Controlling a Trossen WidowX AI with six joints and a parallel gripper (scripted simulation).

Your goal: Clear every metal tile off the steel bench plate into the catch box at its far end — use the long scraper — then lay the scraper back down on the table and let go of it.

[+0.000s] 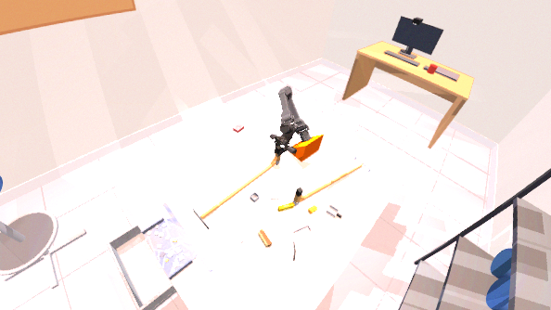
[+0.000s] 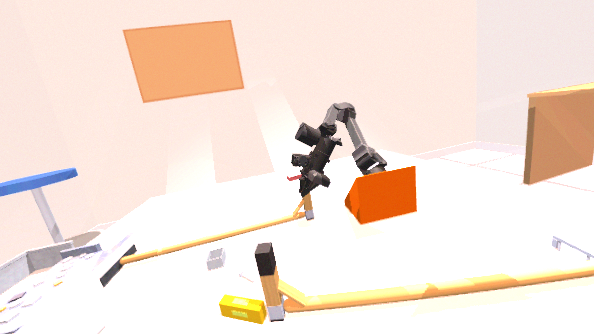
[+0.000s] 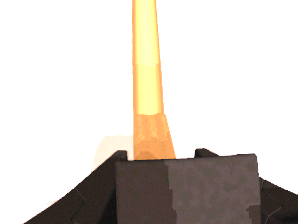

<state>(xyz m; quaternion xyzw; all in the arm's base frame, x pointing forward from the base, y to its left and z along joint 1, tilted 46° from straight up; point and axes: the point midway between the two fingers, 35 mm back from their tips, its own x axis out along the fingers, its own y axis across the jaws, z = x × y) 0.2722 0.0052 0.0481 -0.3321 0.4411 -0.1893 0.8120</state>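
scraper in hand, tiles waiting on the plate

the arm's gripper (image 2: 311, 188) is clamped on the upright handle of the long scraper (image 2: 210, 238), whose pale orange shaft runs across the white table (image 2: 450, 222) to a dark blade (image 2: 118, 265) resting just short of the steel bench plate (image 1: 178, 248). the wrist view shows the shaft (image 3: 147, 63) running straight out from between the jaws. the plate carries a scatter of small metal tiles (image 1: 163, 238), and the grey catch box (image 1: 134, 262) sits against its far end, beside the plate in the top view. one small grey block (image 2: 216, 258) lies on the table close to the shaft, well short of the plate; whether it counts as a tile cannot be told. a second long-handled tool (image 2: 425, 289), a yellow block (image 2: 242, 308) and an orange wedge (image 2: 384, 194) also lie about the table.

the step in hand looks to be the sweep itself, with most of the work apparently ahead. the next move calls for setting the blade flat onto the plate's near edge and pushing along its length toward the box, keeping the long shaft from swinging sideways; laying down and releasing come afterward.
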